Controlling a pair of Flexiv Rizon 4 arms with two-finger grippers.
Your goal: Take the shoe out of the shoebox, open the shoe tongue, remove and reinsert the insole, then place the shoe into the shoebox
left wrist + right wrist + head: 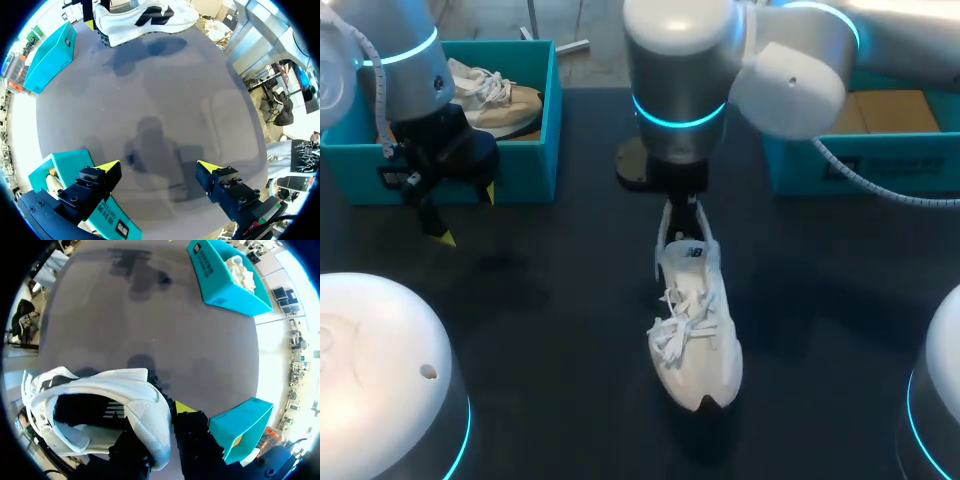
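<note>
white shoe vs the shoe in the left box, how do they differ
The white shoe is out over the dark table, with the right arm holding its heel in its jaws. The boxed shoe sits in the teal shoebox, untouched. The white shoe looks white from above, while the boxed shoe looks cream and tan. Both are lace-up sneakers.
</note>
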